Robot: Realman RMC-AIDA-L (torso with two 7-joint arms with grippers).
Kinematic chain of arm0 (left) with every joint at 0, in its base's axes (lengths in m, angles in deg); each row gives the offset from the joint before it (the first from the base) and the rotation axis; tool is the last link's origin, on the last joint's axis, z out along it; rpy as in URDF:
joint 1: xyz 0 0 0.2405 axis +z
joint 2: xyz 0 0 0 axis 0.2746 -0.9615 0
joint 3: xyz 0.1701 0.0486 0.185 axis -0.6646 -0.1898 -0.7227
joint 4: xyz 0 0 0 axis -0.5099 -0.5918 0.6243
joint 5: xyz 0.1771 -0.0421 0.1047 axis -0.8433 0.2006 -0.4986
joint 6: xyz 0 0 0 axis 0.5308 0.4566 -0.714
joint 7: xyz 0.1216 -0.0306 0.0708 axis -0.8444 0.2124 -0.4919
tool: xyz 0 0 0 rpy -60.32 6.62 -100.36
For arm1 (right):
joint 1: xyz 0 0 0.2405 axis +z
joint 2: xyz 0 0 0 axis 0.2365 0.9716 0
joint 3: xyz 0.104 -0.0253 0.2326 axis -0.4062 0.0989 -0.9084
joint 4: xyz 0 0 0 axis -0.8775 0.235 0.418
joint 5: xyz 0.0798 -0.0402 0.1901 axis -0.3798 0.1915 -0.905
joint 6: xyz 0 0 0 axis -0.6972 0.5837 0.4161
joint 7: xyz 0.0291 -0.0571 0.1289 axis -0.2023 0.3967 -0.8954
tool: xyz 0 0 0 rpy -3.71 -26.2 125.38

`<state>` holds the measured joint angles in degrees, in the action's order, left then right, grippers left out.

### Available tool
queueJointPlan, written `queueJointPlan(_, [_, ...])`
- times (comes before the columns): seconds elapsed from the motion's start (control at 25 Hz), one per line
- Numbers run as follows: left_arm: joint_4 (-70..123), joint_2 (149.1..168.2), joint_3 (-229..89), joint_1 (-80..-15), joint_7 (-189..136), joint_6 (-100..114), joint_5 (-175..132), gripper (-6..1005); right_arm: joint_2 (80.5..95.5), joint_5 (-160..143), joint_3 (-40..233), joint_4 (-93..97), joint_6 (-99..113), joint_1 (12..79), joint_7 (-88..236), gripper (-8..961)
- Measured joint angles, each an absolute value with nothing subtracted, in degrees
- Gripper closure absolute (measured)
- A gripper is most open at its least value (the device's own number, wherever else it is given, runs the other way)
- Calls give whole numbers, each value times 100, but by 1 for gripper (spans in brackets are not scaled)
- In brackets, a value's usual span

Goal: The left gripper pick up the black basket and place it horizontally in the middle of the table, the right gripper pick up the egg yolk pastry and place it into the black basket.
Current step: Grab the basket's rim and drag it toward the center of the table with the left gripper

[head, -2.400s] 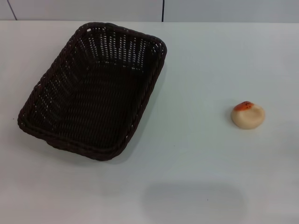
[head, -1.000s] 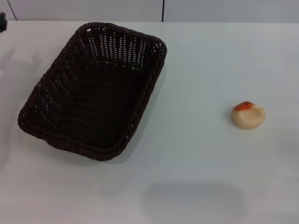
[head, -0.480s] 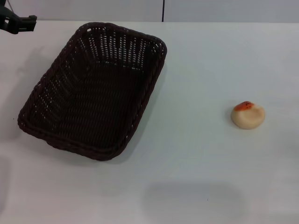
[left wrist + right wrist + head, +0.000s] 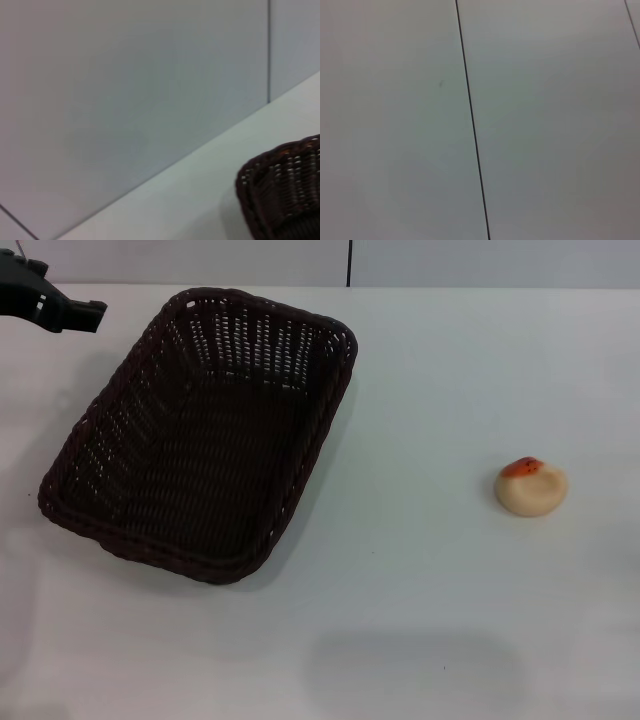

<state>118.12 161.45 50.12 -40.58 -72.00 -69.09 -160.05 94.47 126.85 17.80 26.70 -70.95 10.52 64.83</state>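
The black basket (image 4: 200, 430) lies empty and slanted on the left half of the white table (image 4: 420, 390). One of its corners also shows in the left wrist view (image 4: 285, 192). The left gripper (image 4: 88, 312) enters at the far left, above the table, to the left of the basket's far corner and apart from it. The egg yolk pastry (image 4: 531, 486), pale cream with an orange-red patch, sits alone on the right of the table. The right gripper is out of view.
A pale wall with a dark vertical seam (image 4: 350, 262) runs behind the table's far edge. The right wrist view shows only that wall and a seam (image 4: 472, 135).
The left gripper has come in from the far left edge and moved right toward the basket's far corner. Basket and pastry have not moved.
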Motion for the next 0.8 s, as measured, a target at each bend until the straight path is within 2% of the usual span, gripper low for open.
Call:
queueJointPlan(0.4, [12057, 16149, 4974, -4505, -6518, -8222, -16454, 207, 9447, 12686, 1784, 2624, -7082, 1059, 6507, 215])
queueJointPlan(0.8, [11458, 16167, 4686, -4908, -6098, -8439, -17084, 206, 9447, 12686, 1788, 2606, -7104, 1061, 6507, 215])
